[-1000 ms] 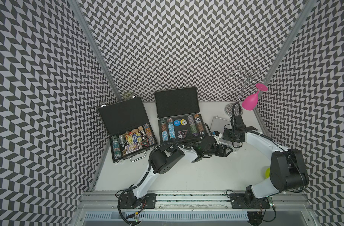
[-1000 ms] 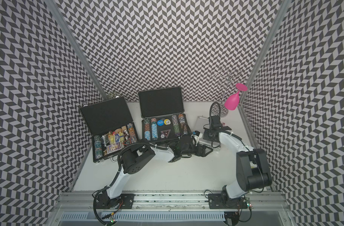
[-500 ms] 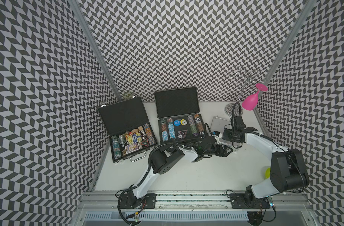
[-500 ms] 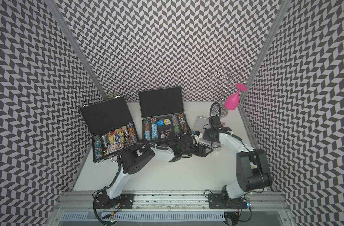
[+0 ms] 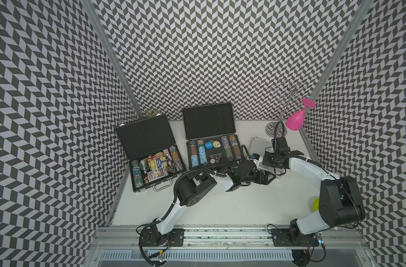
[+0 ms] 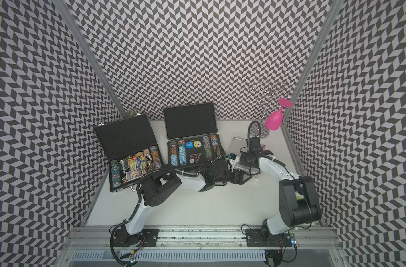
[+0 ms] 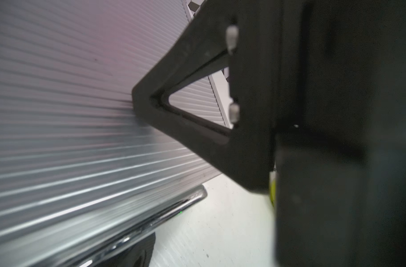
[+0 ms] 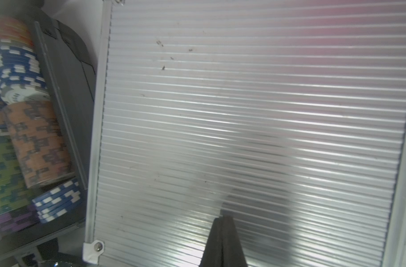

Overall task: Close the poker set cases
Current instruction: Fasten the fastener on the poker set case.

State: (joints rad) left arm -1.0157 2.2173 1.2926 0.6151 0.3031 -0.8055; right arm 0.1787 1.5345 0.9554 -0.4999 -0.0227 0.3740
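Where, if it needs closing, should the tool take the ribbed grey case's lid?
Nowhere: its lid is already down and lies flat, so there is no raised edge to hook or swing forward.

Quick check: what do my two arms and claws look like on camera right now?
Both match: the left arm and right arm have white link shells, bulky black joint housings and looping black cables. The left claw and right claw are matte black; the left finger has a triangular cut-out.
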